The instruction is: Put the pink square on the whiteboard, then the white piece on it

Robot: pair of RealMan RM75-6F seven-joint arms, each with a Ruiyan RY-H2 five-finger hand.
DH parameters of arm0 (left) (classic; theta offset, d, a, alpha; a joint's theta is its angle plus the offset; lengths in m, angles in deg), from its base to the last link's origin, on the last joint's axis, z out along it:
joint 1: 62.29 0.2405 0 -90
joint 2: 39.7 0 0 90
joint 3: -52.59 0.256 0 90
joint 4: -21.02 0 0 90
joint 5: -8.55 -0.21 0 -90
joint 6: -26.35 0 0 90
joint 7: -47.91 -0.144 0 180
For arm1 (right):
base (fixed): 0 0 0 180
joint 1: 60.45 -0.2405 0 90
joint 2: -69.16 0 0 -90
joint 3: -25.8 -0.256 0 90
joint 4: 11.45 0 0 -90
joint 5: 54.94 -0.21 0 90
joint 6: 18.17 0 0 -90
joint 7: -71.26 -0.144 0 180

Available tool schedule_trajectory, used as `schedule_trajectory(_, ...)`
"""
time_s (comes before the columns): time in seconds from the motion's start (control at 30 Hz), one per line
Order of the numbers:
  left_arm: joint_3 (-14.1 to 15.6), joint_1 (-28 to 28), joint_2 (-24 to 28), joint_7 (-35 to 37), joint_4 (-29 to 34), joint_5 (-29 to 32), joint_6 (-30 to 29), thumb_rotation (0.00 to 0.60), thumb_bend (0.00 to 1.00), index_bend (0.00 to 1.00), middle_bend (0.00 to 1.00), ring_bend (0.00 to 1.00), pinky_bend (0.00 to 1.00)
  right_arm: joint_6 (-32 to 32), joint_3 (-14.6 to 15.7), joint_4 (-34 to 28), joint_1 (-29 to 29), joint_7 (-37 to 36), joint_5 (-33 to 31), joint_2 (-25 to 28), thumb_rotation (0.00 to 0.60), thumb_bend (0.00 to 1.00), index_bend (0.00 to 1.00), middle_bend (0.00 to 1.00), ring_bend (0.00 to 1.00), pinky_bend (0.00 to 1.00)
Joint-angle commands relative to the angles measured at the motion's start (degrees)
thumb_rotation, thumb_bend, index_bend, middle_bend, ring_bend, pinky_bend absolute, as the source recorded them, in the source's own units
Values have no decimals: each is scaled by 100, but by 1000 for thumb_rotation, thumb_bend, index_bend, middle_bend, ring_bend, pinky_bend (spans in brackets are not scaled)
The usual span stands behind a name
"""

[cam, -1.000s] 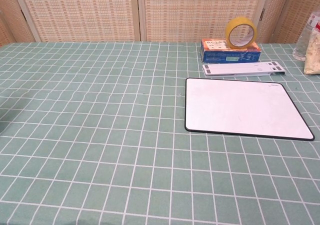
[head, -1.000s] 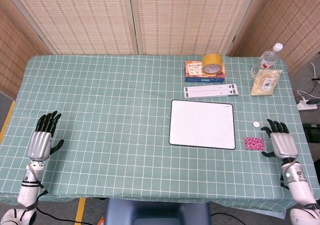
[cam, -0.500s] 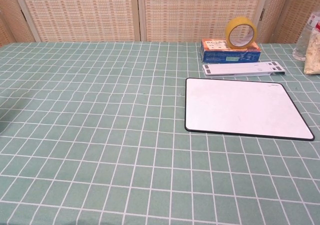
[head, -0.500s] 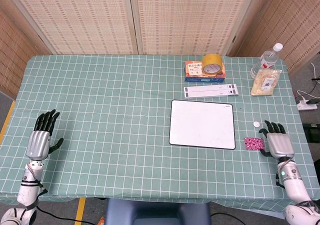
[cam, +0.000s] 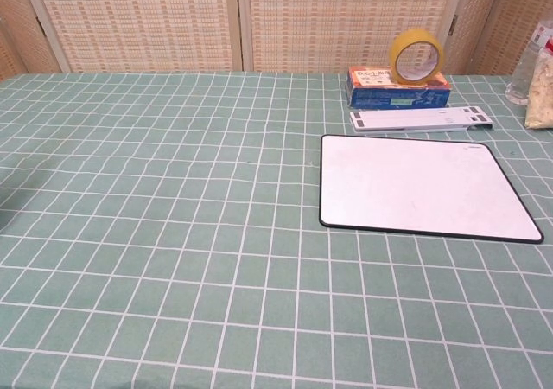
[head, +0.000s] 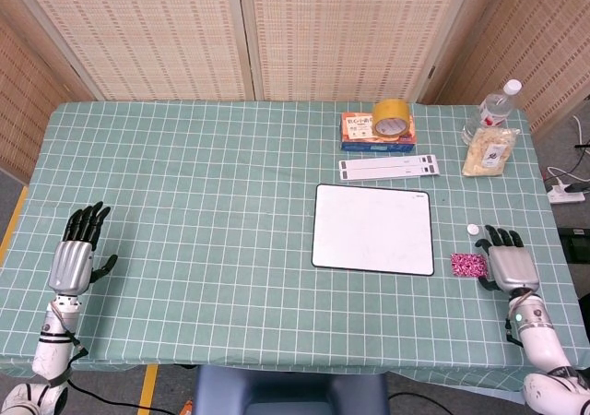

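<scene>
step: the first one, judging by the layout; the pink square (head: 468,265) is lying on the table (head: 203,203) at the lower right of the head view, not yet on the whiteboard (head: 373,229).
right hand (head: 511,266): resting just beside the pink square, fingers spread and holding nothing.
left hand (head: 74,260): sitting at the lower left, well apart from everything, fingers apart and holding nothing.
white piece (head: 473,230): lying near the right hand's fingertips, between the whiteboard's right edge and the hand.
next move: probably calling for a fine pinch on the thin pink square, then a short carry left onto the whiteboard.
writing: the orange and blue box (head: 365,132) under the tape roll (head: 391,117) is showing print too small to read; the bottle (head: 492,110) label is unreadable too.
</scene>
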Motion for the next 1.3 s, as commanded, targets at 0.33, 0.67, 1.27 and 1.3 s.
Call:
schedule_trajectory(0.33,-12,5,34,35,55,5,-24,600,212,0,0,0,0,-139,41,-44,-104,227,-221,-103,600,288,278,0,0,0)
schedule_trajectory(0.67,-12,8,58,32,102,5,-20,600,212,0,0,0,0,-322,39,-77,-192,274,-442,-45,600,288,282,0,0,0)
schedule_trajectory(1.27,-36,8,84,156,125,25,-10,600,213,0,0,0,0,-545,90,18,-337,215,-570,-94,600,288,304,0,0,0)
schedule_trajectory(1.3,-37,6,83,156,127,25,-9,600,213,0,0,0,0,-544,92,18,-339,219,-580,-96,600,288,306,0,0,0)
